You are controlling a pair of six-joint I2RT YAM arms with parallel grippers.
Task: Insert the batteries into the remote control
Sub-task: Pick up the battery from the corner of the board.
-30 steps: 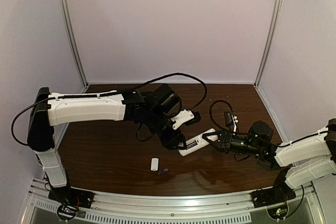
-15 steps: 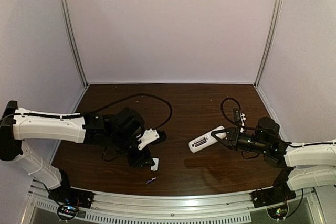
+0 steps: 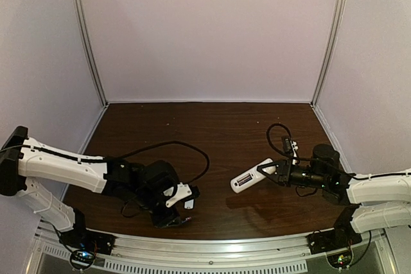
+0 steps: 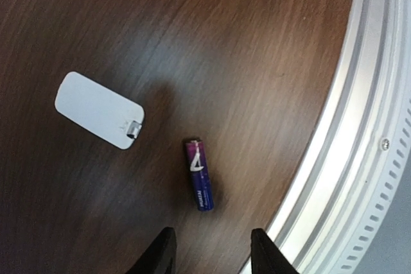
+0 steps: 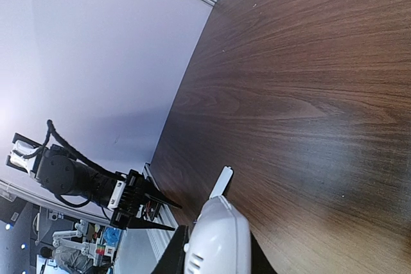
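Pickup was in hand: left gripper (image 4: 210,251), unclenched, needed lowering astride the battery (image 4: 200,173). Right gripper (image 3: 268,171) clasped the remote control (image 3: 247,179).

The slim white plastic remote control (image 5: 217,239) is cut off by the right wrist view's bottom edge, its buttons unseen. Only the dark tips of the left claw (image 4: 214,251) show. From above, the small purple cylindrical battery (image 4: 200,173) beside the flat white plastic cover (image 4: 99,109) is too small to make out.

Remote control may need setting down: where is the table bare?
Bare: the back half of the table, and the middle between left gripper and remote control. Crowded: by the front rail, where battery and battery cover lie.
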